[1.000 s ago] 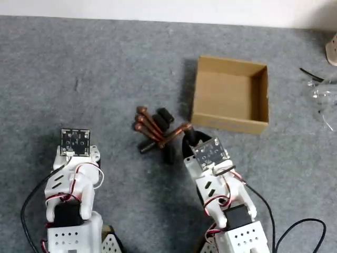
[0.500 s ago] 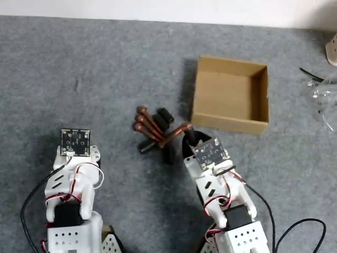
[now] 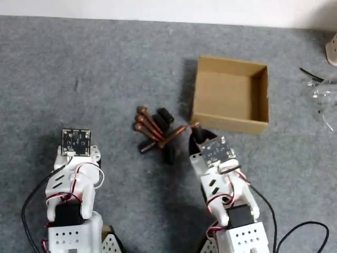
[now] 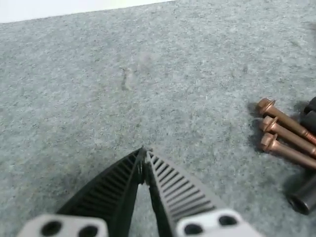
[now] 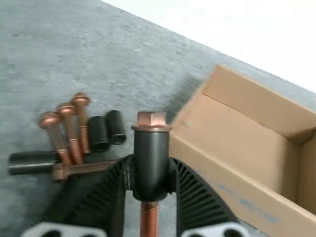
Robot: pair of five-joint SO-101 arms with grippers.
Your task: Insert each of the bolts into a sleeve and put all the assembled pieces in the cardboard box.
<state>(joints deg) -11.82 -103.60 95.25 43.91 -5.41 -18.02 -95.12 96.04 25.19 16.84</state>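
Holding one finished piece, the right gripper is clamped on a black sleeve that has a copper bolt pushed through it. The hexagonal head sits on the sleeve's top and the thread pokes out below, between the fingers. That first assembly looks done, but it is not yet delivered. The cardboard box stands just ahead of this gripper and a little to its right, with its near wall close to the held piece, and nothing lies inside it.

The rest of the work lies just to the left of the right gripper. There are four loose bolts, three side by side and a fourth lying across near the gripper's fingers. Among them are the loose sleeves, of which I count at least three, and none has a bolt in it.

The left gripper has its jaws pressed together with nothing between them. It hangs over bare carpet, with the pile off to its right and slightly ahead.

By my reckoning the task is in its early part: one pairing is made out of what looks like five, and none is boxed. What remains is dropping this piece into the box, then four more insertions and placements.
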